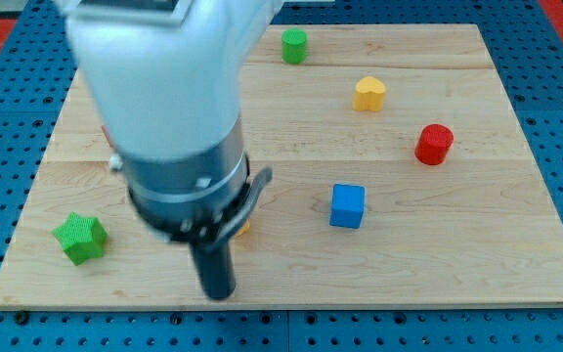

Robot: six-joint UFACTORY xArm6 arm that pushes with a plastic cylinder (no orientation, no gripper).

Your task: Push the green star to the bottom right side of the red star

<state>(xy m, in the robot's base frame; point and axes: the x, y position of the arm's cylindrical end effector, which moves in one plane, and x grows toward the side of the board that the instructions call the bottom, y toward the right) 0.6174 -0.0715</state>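
The green star (79,238) lies near the board's bottom-left corner. My tip (219,294) is near the board's bottom edge, well to the right of the green star and apart from it. The arm's bulky body covers much of the board's left half. No red star can be made out. Only a thin red sliver (107,134) shows at the arm's left edge, above the green star, and its shape is hidden.
A green cylinder (294,45) sits at the top. A yellow heart (368,94) and a red cylinder (435,144) are at the upper right, and a blue cube (347,206) is at centre right. An orange-yellow bit (246,228) peeks from behind the arm.
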